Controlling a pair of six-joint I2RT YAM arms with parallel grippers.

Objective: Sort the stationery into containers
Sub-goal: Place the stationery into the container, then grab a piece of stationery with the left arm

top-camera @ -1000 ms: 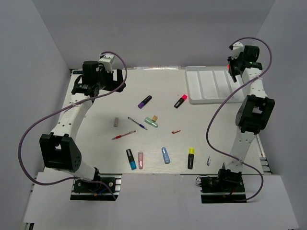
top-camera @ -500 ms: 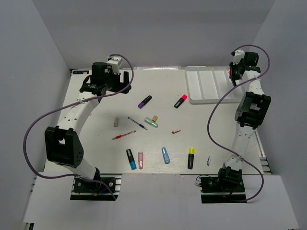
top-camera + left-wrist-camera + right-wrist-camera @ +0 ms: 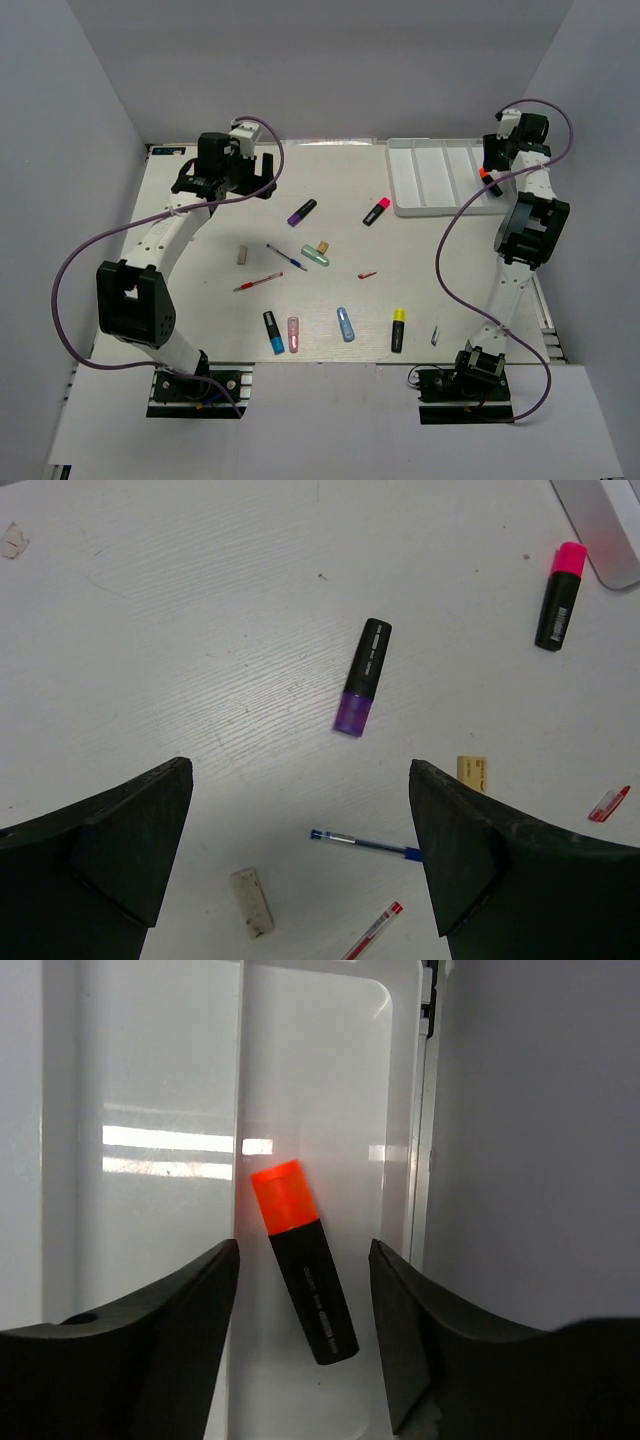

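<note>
The orange-capped highlighter [image 3: 303, 1262] now lies loose on the floor of the rightmost compartment of the tray [image 3: 430, 170], slightly askew, cap pointing to the far end. A second ago the right gripper [image 3: 491, 159] was carrying it in over that corner with its jaws narrow. Now the jaws have spread, and in the wrist view I see white tray floor on both sides of the black barrel, so nothing is held. I read that as one item delivered, and this arm can lift away for the next.

Meanwhile the left gripper [image 3: 300, 775] has swung inward from the far left corner of the table [image 3: 200, 600]. It hangs with jaws wide and empty, and the purple-capped highlighter [image 3: 362, 677] sits well below it, framed between the fingers. That looks like my next pick. The pink-capped highlighter [image 3: 558, 596] lies just beside the tray's near corner, and the blue pen [image 3: 365, 844] is nearer the arms. Most of the stationery is still out on the table, so the sorting is at an early stage.
</note>
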